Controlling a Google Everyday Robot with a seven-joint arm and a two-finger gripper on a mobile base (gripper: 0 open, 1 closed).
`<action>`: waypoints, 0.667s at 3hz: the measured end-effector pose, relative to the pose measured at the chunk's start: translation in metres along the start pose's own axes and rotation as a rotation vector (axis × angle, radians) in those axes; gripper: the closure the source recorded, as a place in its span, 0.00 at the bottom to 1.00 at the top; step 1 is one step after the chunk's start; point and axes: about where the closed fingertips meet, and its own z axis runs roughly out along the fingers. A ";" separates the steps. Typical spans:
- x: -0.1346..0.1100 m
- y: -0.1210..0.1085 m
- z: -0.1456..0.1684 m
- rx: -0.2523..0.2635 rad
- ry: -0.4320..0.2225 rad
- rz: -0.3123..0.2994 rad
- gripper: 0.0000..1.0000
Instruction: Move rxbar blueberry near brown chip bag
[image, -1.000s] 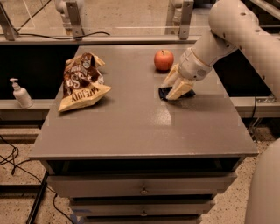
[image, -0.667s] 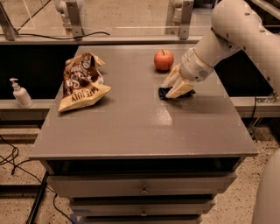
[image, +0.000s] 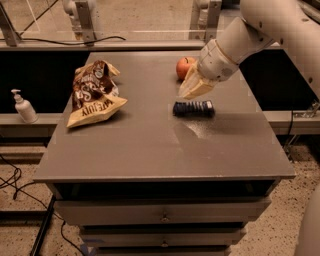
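The rxbar blueberry (image: 193, 108), a dark navy bar, lies flat on the grey table (image: 150, 145), right of centre. My gripper (image: 192, 89) hangs just above the bar's upper left, between the bar and a red apple, and does not hold the bar. The brown chip bag (image: 94, 94), wrinkly with a tan lower band, lies at the table's left, well apart from the bar.
A red apple (image: 185, 67) sits at the back, just behind the gripper. A white pump bottle (image: 22, 106) stands on a lower ledge left of the table. A railing runs behind the table. Drawers are below the front edge.
The gripper was down at the bar. It has now risen up and slightly back, and the bar lies uncovered on the table.
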 end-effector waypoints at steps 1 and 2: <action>-0.038 -0.020 0.000 0.012 -0.027 -0.079 1.00; -0.070 -0.040 0.009 0.006 -0.039 -0.161 1.00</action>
